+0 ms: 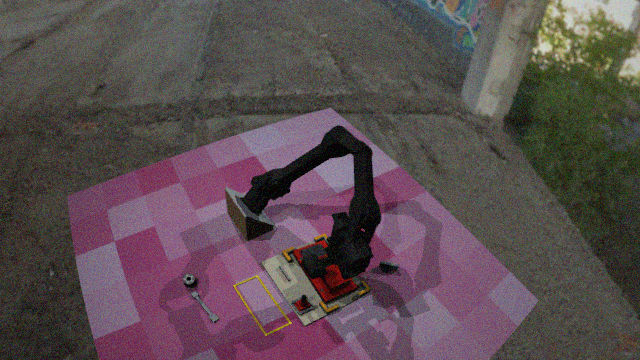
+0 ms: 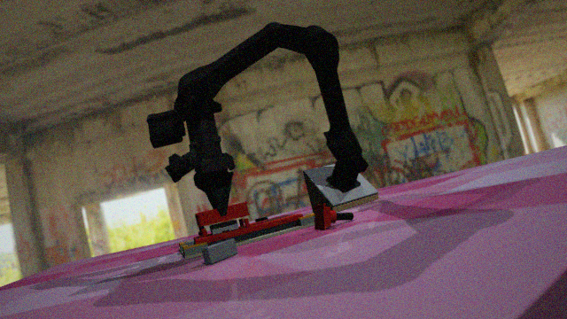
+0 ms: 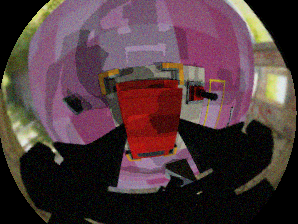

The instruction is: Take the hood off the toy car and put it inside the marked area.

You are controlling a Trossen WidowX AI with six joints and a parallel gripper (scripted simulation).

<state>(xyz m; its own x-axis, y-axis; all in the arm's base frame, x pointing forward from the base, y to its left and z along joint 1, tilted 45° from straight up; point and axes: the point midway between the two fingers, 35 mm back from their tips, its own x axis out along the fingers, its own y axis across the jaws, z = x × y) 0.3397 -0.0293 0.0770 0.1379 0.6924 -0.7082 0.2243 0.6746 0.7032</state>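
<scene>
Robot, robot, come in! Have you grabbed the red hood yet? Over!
Gripper shut on the red hood, lifted just above the toy car. Yellow marked area beside the car, nothing inside it. Wrench well off the path.

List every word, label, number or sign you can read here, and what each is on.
None can be read.
Graffiti lettering on the back wall: too blurred to make out.
Painted mural on the wall: colours only, no letters.
Toy car and red hood: no markings visible.

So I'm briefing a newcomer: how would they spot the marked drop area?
Start at the pink checkered mat and find the toy car under the arm. Just left of its pale base lies the marked area, a hollow yellow-outlined rectangle, unlike the solid parts nearby.
</scene>
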